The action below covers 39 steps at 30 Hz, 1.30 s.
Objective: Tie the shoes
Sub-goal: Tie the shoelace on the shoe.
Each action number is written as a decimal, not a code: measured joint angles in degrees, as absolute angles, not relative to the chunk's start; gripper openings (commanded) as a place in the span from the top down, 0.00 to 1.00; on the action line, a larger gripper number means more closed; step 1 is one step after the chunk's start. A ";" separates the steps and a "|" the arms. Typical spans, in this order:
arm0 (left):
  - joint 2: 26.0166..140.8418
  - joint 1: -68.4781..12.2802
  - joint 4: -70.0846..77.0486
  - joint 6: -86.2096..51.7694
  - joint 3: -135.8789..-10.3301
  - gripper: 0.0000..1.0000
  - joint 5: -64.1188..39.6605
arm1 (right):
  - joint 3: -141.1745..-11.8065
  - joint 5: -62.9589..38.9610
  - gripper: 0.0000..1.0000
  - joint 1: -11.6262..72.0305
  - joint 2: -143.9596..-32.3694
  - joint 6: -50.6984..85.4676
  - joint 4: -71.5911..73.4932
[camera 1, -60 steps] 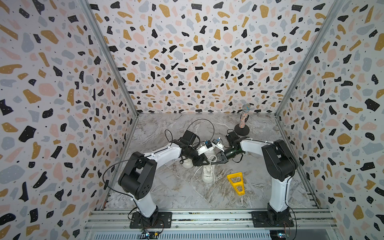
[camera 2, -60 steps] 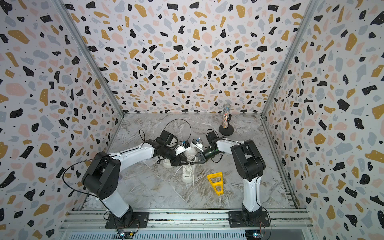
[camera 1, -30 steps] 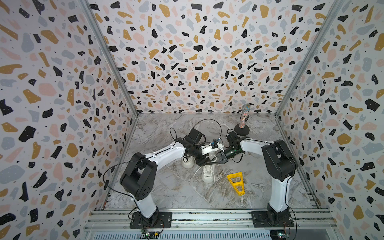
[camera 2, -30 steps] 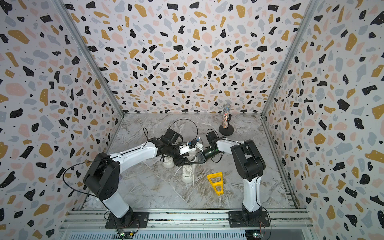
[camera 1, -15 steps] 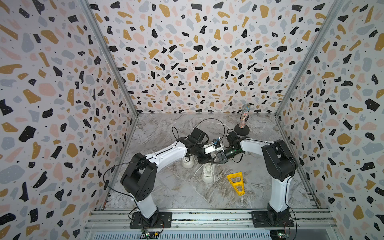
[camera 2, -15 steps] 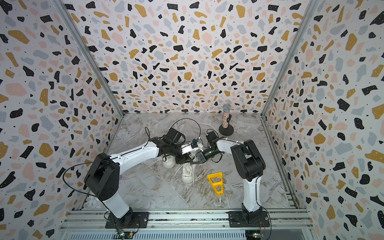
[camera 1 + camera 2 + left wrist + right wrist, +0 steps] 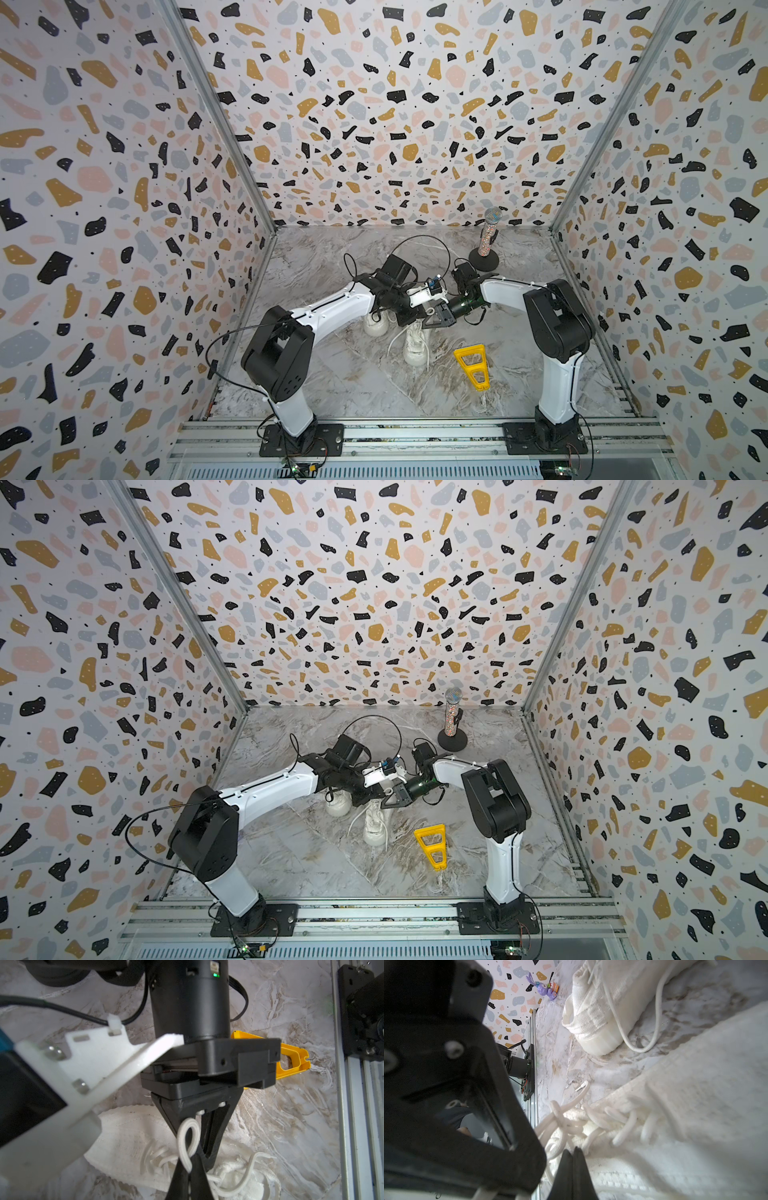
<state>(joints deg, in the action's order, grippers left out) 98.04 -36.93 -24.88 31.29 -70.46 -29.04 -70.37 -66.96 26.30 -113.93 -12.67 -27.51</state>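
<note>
As the black left gripper pinches a white lace loop above a white knit sneaker, the right gripper sits closed.

The left claw has swung in over the shoe; its jaws have closed onto a lace loop.

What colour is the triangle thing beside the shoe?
The triangle thing is bright yellow, clearest in a top view.

Left arm: stretched forward and inward, wrist low.
Left gripper: jaws closed, pinching lace loop.
Right arm: elbow raised, forearm angled inward.
Right gripper: jaws pressed together, tips just beside left tips.
</note>
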 measured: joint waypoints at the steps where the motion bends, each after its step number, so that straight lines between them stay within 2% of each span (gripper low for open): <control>1: 98.04 -36.93 -24.84 31.29 -70.30 1.00 -29.06 | -70.37 -66.78 1.00 26.20 -113.93 -12.67 -27.57; 17: 95.04 -32.93 -26.44 31.31 -66.50 1.00 -32.01 | -70.37 -61.47 1.00 24.32 -112.31 -15.75 -33.30; 39: 94.94 -27.92 -32.58 27.33 -65.23 1.00 -32.88 | -68.77 -40.38 1.00 24.34 -107.04 -15.62 -34.83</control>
